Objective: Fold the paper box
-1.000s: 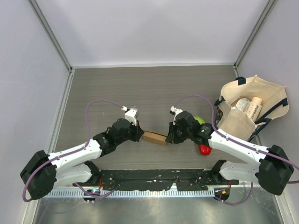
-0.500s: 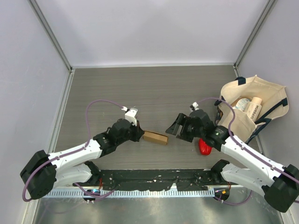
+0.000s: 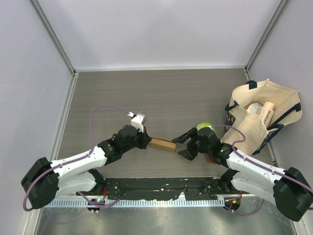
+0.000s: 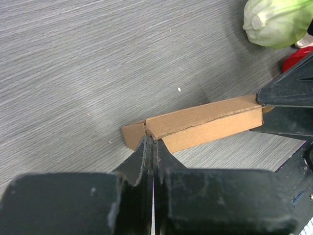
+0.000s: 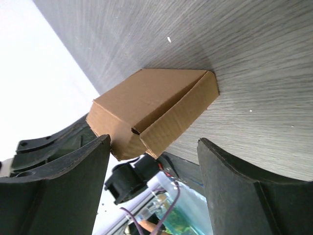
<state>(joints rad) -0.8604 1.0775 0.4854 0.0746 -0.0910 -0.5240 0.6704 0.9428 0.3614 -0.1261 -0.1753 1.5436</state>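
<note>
The right pincer (image 3: 184,146) has let go of the paper box (image 3: 162,144), swung off toward 3 o'clock and come back. It now hangs spread wide just off the box's 3 o'clock end, touching nothing. The left pincer (image 3: 145,140) has not moved: it is pressed together, tips against the box's 9 o'clock end, and whether a flap is nipped between them cannot be told. The box lies low at about 6 o'clock on the worktop (image 3: 161,93). Its seams are not yet closed, so the fold looks part done and a fresh grip seems due. The cabbage (image 3: 204,127) crowds the box's 2 o'clock side, and the tote bag (image 3: 244,134) stands farther off at 3. Toward 12 o'clock the worktop gives open room.
</note>
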